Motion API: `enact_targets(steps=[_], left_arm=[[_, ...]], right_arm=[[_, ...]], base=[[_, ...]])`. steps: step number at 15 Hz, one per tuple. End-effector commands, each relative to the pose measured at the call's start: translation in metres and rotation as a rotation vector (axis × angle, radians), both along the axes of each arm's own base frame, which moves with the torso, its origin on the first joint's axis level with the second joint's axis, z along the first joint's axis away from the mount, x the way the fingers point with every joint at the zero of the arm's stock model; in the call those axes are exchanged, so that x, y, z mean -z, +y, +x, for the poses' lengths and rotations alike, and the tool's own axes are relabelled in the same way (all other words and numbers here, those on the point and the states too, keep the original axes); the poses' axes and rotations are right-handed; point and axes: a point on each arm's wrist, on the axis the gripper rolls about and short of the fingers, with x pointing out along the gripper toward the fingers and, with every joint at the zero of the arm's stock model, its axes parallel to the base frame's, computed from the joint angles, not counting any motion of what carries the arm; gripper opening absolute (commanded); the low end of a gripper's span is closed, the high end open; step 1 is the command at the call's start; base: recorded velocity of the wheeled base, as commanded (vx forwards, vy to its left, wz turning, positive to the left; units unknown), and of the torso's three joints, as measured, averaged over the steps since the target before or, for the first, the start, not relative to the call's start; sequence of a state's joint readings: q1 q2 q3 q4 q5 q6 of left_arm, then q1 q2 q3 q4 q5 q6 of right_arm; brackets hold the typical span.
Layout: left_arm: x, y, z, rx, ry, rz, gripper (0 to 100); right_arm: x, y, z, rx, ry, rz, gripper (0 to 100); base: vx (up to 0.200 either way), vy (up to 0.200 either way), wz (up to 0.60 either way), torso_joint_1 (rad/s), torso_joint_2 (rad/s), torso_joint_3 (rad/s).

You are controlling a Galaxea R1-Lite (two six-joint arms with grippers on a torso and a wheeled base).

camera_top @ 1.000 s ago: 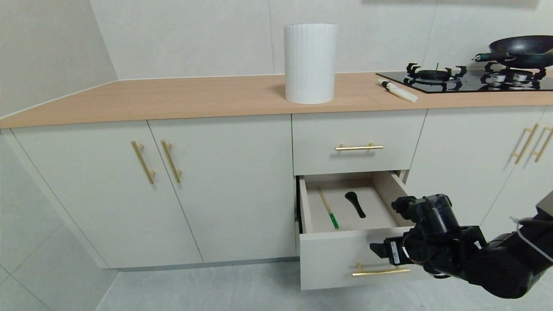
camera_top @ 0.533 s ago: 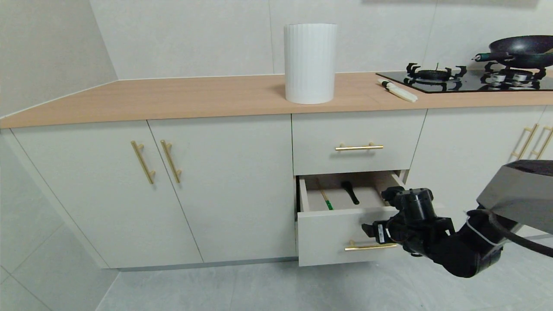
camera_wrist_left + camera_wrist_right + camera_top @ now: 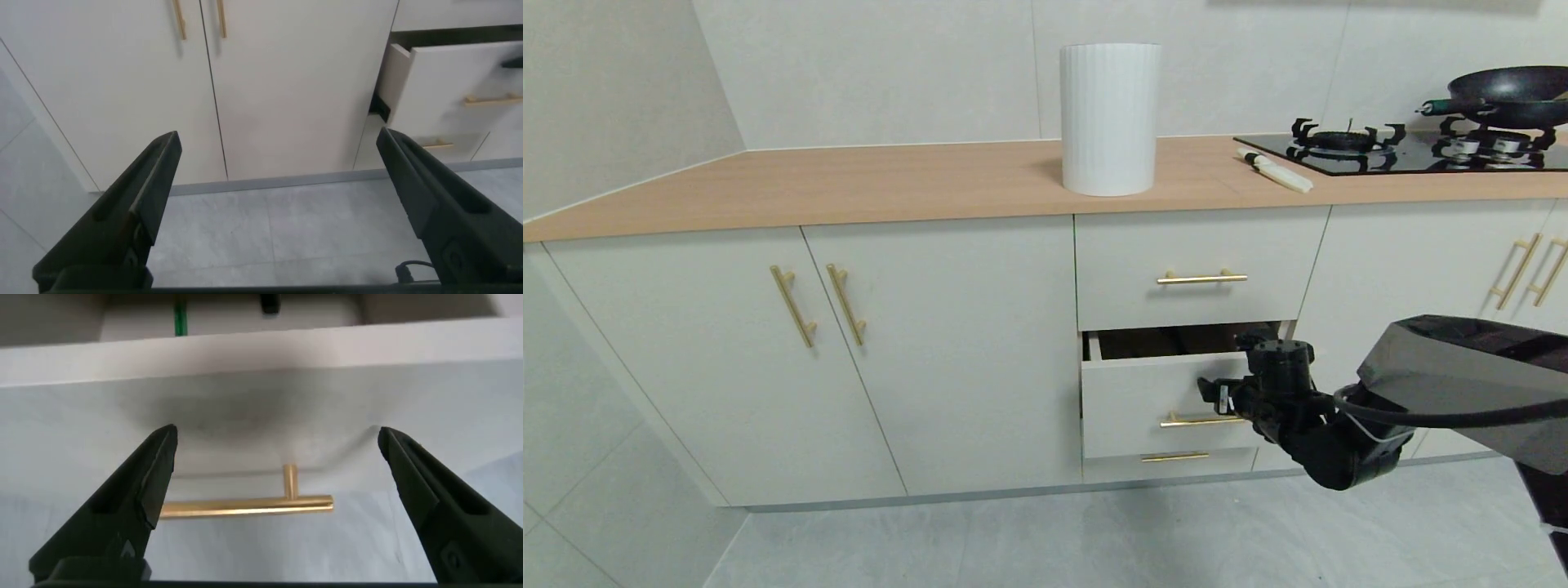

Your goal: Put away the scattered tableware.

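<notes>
The middle drawer [image 3: 1143, 400] stands open by a narrow gap, its gold handle [image 3: 1201, 421] facing out. My right gripper [image 3: 1215, 394] is open right at the drawer front, above that handle. In the right wrist view the right gripper [image 3: 275, 441] has its fingers spread wide on either side of the handle [image 3: 245, 508]. Over the drawer's top edge peek the green tip of the chopsticks [image 3: 178, 314] and the end of a black spoon [image 3: 270, 304]. My left gripper [image 3: 276, 143] hangs open and holds nothing, low in front of the cabinet doors, left of the drawer [image 3: 458, 77].
On the wooden counter [image 3: 849, 184] stand a tall white ribbed container [image 3: 1109, 118] and a pale utensil [image 3: 1274, 171] beside the gas stove [image 3: 1413, 151] with a black wok [image 3: 1503, 86]. A closed drawer is above, another handle [image 3: 1174, 457] below. Grey floor lies in front.
The drawer has slid from wide open to nearly shut, hiding the chopsticks and spoon in the head view. My right gripper travelled in toward the cabinet with the drawer front.
</notes>
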State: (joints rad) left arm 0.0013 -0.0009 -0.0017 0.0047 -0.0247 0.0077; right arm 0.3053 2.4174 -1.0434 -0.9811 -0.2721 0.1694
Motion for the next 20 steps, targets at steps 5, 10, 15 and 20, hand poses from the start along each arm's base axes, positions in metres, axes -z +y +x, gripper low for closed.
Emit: enact_targets(steps=[5, 10, 15, 20], left_arm=[[0.0, 0.0, 0.0, 0.0, 0.001, 0.0, 100], [0.0, 0.0, 0.0, 0.0, 0.001, 0.0, 100], [0.0, 0.0, 0.0, 0.0, 0.001, 0.0, 100], [0.0, 0.0, 0.0, 0.001, 0.001, 0.0, 100]], right_arm=[[0.026, -0.011, 0.049, 0.111, -0.102, 0.078, 100], [0.032, -0.029, 0.081, 0.165, -0.18, 0.118, 100], [0.03, -0.037, 0.092, 0.189, -0.22, 0.14, 100], [-0.003, -0.037, 0.066, 0.219, -0.205, 0.163, 100]], base=[[0.0, 0.0, 0.0, 0.0, 0.0, 0.0], [0.0, 0.0, 0.0, 0.0, 0.0, 0.0], [0.0, 0.0, 0.0, 0.0, 0.0, 0.0], [0.0, 0.0, 0.0, 0.0, 0.0, 0.0]])
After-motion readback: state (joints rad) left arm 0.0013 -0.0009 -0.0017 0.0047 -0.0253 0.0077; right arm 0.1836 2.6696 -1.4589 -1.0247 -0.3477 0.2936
